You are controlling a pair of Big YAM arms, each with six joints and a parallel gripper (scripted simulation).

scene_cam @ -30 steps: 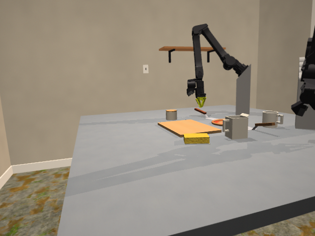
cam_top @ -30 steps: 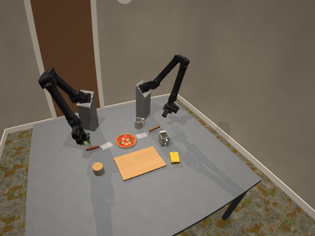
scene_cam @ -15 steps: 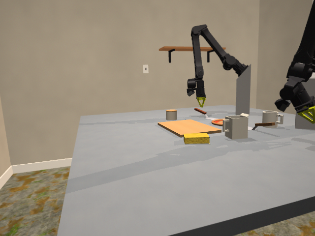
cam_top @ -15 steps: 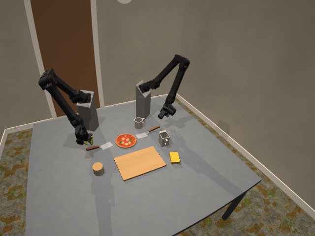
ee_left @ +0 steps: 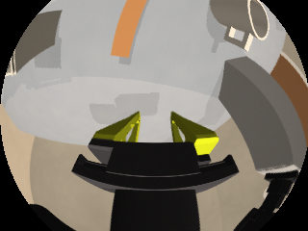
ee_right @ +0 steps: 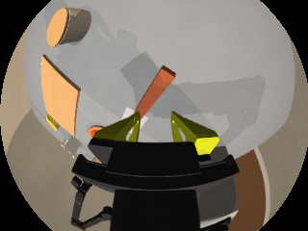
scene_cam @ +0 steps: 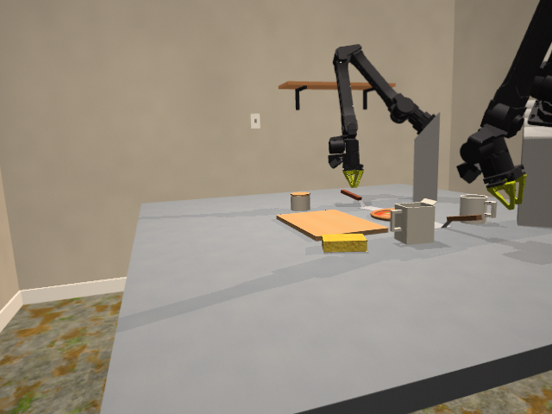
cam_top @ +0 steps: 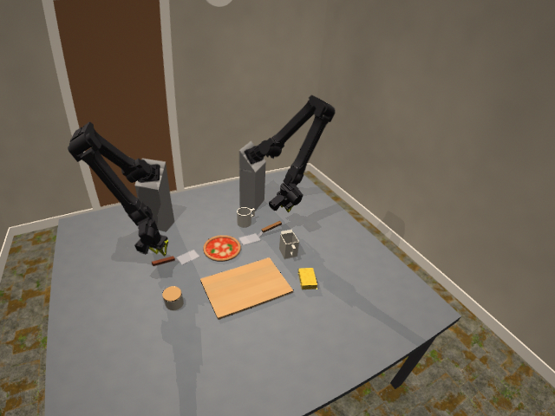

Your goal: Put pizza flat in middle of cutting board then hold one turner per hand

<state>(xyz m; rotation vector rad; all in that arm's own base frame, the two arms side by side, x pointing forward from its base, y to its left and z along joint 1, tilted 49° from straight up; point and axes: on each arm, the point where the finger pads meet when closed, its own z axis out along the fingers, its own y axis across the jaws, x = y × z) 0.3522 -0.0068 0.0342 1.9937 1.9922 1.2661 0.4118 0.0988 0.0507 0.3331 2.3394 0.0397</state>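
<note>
On the grey counter, between the two arms' sides, the round red-and-white pizza lies flat, beside the rectangular light-wood cutting board rather than on it. The board lies flat, bare of other things. To one side of the pizza, a turner with a reddish-brown handle has its pale flat blade towards the pizza; on the other side, a turner with an orange-brown handle also points its blade that way.

The right pincer hangs above the counter near the reddish-brown handle, its fingers partly apart with nothing between them. The left pincer is also partly apart and holding nothing, raised near the orange-brown handle.

A round grey mug stands upright behind the turner on the left arm's side, and a square grey mug stands near that turner. A yellow block-shaped sponge lies just beside the board; near its opposite side stands a grey cylindrical jar with an orange top.
</note>
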